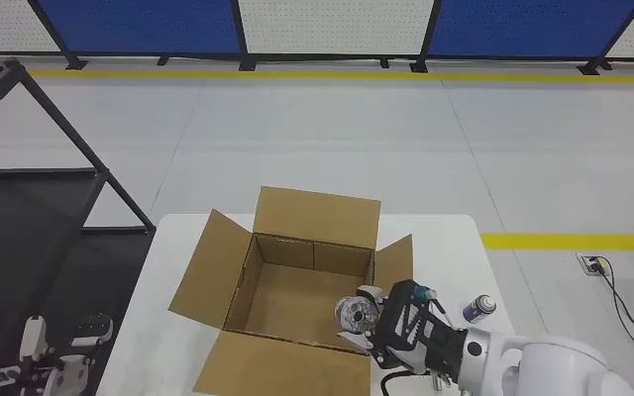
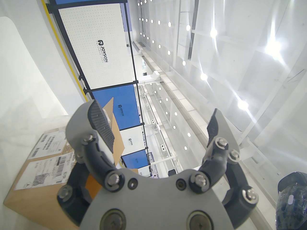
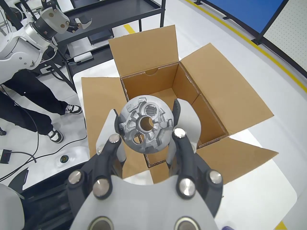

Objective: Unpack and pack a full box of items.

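While your right pincer (image 3: 146, 114) is clenched on the grey metal disc (image 3: 130, 123), you have that disc gripped by its rim between the two fingers, its face with the central hole turned toward the wrist camera; it hangs over the open cardboard box (image 1: 317, 218), just inside the box's near right corner, toward the near edge of the white surface (image 1: 168, 361); whether the disc touches the box wall you cannot tell; the box stands in the middle of the surface with all four flaps folded outward, the far flap reaching the far edge and the near flap lying toward the near edge; bare brown cardboard shows on its floor; your left pincer (image 2: 156, 111) is released, its ribbed pads (image 2: 100, 123) well apart, and it sits raised off the left edge of the surface beside a black rack (image 3: 115, 13), tips pointing up; a small purple-topped can (image 1: 480, 308) stands near the right edge of the surface, apart from the box
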